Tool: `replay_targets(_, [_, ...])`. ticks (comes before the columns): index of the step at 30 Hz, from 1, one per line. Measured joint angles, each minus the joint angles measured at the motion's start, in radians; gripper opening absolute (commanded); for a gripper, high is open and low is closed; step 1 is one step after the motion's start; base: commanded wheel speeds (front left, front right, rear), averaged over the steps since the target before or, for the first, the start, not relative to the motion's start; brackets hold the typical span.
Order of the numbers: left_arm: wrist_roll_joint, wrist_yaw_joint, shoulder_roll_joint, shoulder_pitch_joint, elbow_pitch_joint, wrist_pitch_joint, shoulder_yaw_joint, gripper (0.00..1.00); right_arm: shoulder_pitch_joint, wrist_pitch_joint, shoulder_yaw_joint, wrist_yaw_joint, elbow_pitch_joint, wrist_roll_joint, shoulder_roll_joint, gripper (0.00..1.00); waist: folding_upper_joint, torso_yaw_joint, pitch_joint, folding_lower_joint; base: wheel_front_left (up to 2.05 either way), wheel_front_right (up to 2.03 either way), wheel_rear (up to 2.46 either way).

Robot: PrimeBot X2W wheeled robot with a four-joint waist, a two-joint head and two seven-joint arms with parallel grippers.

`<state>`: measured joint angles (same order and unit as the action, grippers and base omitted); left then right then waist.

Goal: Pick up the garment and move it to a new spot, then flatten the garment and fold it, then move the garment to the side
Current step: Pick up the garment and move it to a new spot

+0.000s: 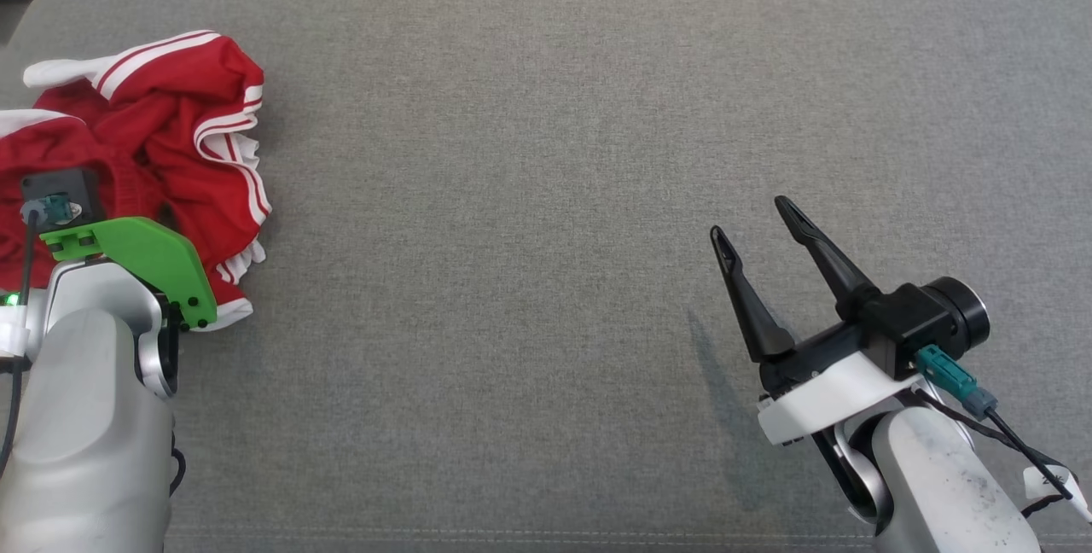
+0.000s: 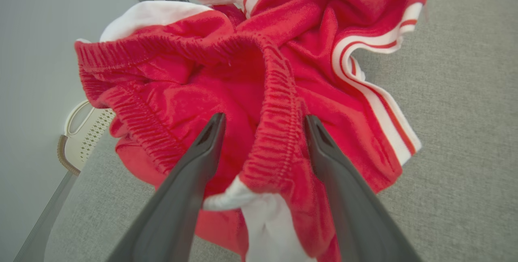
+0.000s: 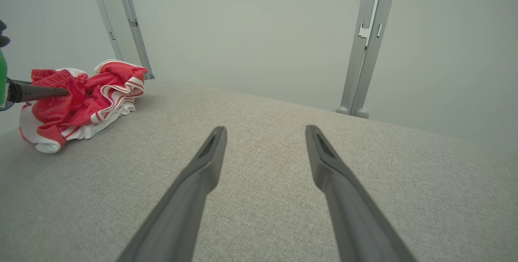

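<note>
Straddling the garment point(image 2: 307, 23), the left end effector point(image 2: 263, 120) gapes wide while the right end effector point(image 1: 751, 216) hovers spread, empty.

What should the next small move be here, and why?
Probably close the left gripper on the elastic waistband: its open fingers straddle that ridge of the crumpled red garment, nothing is gripped yet, and the right gripper sits open over the grey surface.
</note>
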<state>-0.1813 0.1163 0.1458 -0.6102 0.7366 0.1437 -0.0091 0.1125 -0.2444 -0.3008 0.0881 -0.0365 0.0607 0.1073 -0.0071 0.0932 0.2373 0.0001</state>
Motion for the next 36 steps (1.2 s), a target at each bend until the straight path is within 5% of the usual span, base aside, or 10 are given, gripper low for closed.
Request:
replay_targets(7, [0.005, 0.000, -0.005, -0.010, 0.055, 0.015, 0.006, 0.96, 0.002, 0.000, 0.003, 0.007, -0.001, 0.002, -0.001, 1.00, 0.0000, -0.019, 0.013, 0.0000, 0.00, 0.00, 0.00])
replay_targets(9, [0.005, 0.000, -0.007, -0.014, 0.067, 0.015, 0.007, 0.25, 0.003, 0.000, 0.006, 0.007, -0.002, 0.002, 0.001, 1.00, 0.0000, -0.021, 0.015, 0.0000, 0.00, 0.00, 0.00])
replay_targets(10, [0.005, 0.000, -0.007, -0.017, 0.070, 0.014, 0.008, 0.00, 0.003, 0.000, 0.007, 0.007, -0.002, 0.002, 0.001, 1.00, 0.0000, -0.021, 0.016, 0.0000, 0.00, 0.00, 0.00])
replay_targets(25, [-0.002, -0.003, -0.083, -0.084, 0.025, -0.163, 0.001, 0.00, 0.005, -0.002, 0.059, -0.012, -0.040, 0.033, -0.006, 1.00, 0.0000, -0.009, -0.032, -0.0001, 0.00, 0.00, 0.00])
replay_targets(36, [-0.035, -0.119, -0.132, -0.126, -0.091, -0.276, -0.106, 0.00, -0.002, -0.003, 0.072, -0.028, -0.085, 0.058, -0.015, 1.00, 0.0000, -0.016, -0.123, -0.0001, 0.00, 0.00, 0.00])
